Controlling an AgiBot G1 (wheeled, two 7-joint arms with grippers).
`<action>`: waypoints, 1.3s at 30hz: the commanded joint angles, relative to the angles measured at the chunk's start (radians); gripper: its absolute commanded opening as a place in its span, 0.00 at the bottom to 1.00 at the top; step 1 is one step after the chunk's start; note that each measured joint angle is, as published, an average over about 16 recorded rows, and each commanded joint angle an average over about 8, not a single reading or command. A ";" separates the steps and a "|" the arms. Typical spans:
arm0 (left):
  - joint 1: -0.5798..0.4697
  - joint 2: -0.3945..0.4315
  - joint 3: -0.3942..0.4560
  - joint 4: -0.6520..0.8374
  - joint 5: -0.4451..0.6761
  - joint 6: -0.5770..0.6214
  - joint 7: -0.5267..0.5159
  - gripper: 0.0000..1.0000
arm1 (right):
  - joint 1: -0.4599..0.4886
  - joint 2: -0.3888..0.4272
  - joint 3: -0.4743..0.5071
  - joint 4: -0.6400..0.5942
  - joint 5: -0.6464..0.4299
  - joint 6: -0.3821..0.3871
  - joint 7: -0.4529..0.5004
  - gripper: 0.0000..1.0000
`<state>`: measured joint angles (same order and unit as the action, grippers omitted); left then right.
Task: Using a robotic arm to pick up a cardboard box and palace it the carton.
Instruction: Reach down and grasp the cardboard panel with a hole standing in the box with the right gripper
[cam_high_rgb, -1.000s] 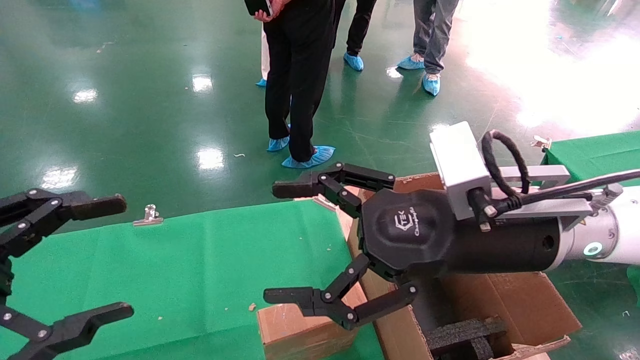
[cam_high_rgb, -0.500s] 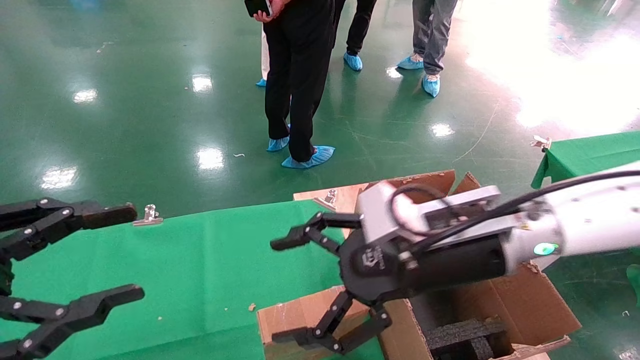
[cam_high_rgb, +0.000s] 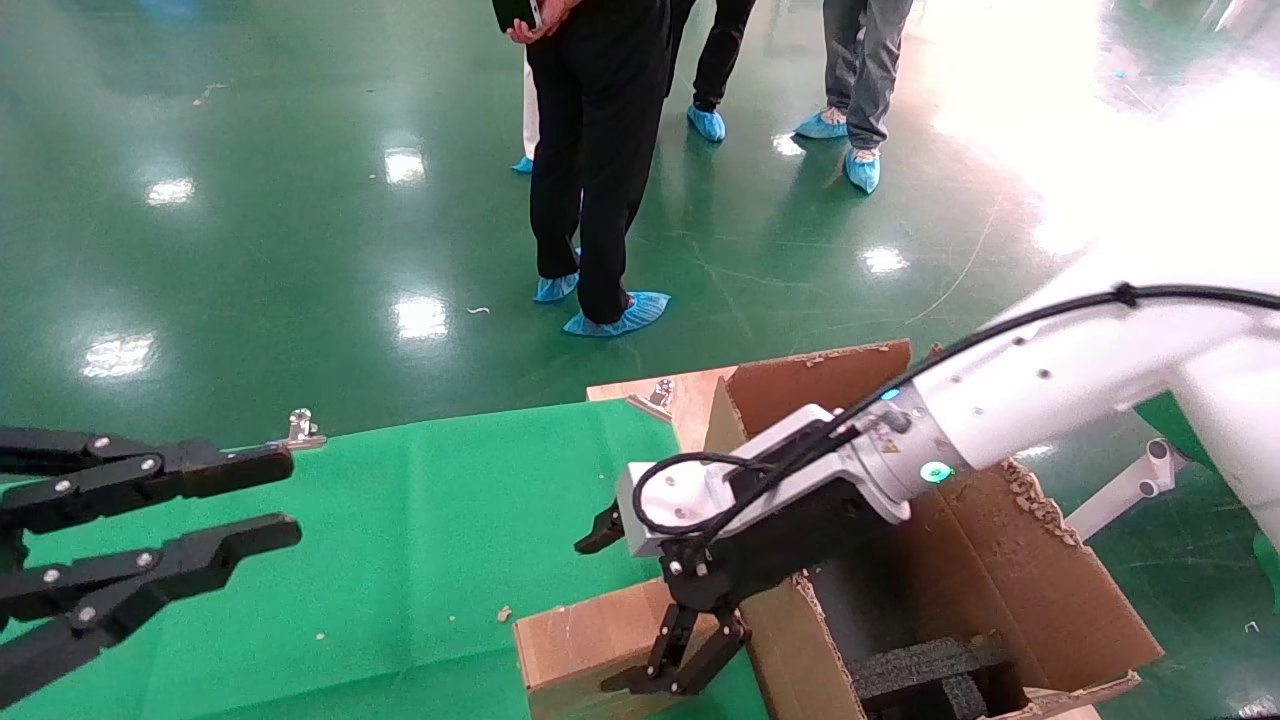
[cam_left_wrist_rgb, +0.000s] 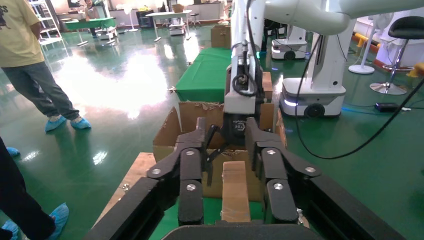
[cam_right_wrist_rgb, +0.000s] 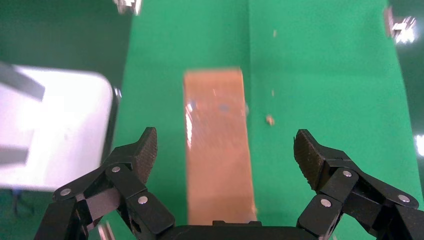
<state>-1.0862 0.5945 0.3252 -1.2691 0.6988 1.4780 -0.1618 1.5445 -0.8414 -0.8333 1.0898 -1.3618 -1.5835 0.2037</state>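
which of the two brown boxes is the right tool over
The right tool hangs open over the small taped cardboard box on the green cloth, not the big open carton with black foam beside it.

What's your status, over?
Right gripper open, poised above the cardboard box, not touching. Box flat on the green cloth beside the carton. Left gripper closing. Path clear.

Brown cardboard box (cam_right_wrist_rgb: 217, 150) on green cloth (cam_high_rgb: 400, 520); black right gripper (cam_right_wrist_rgb: 227, 150).

Right tool (cam_high_rgb: 640, 610) points down, spread wide; left tool (cam_high_rgb: 240, 500) closing.
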 joint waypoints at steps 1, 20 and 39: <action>0.000 0.000 0.000 0.000 0.000 0.000 0.000 0.00 | 0.025 -0.017 -0.032 -0.016 -0.023 0.001 -0.008 1.00; 0.000 0.000 0.000 0.000 0.000 0.000 0.000 1.00 | 0.156 -0.154 -0.250 -0.149 -0.108 0.006 -0.112 1.00; 0.000 0.000 0.000 0.000 0.000 0.000 0.000 1.00 | 0.186 -0.188 -0.309 -0.198 -0.100 0.009 -0.156 0.00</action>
<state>-1.0860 0.5942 0.3257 -1.2688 0.6985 1.4775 -0.1614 1.7313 -1.0297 -1.1429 0.8913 -1.4620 -1.5744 0.0478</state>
